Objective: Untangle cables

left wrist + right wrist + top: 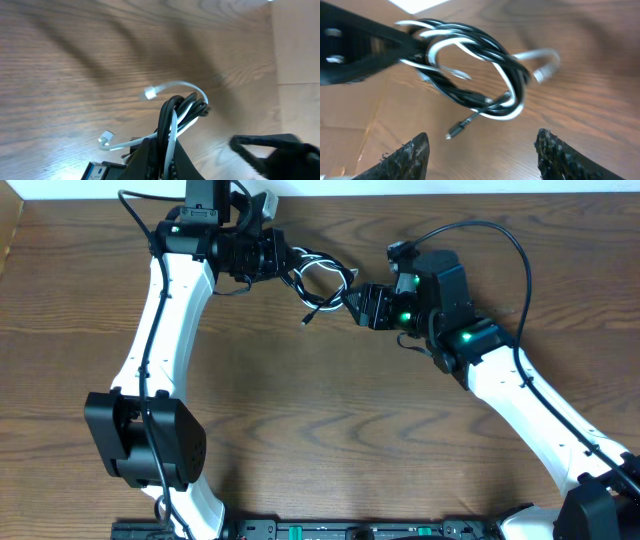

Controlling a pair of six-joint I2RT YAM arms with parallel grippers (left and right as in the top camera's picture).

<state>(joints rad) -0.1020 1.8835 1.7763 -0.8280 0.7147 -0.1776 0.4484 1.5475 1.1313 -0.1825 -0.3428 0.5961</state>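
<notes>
The left fingers [150,154] are clenching a tangle [320,280] of two thin cords, a glossy black cable [490,45] and a white cable [505,115], with strands of both running down between them. The right fingers [412,157] are spreading wide and grasping nothing, pointing at the tangle from just beside it. The two cables are coiling through each other in one loose loop between the two sets of fingers, near the far middle of the brown wood-grain desk [300,420]. Two white plug ends [150,92] are sticking out of the loop on short curved tails, and a small black plug end [455,132] is dangling below it. The white left arm [160,320] and the white right arm [540,405] are reaching in from opposite sides.
</notes>
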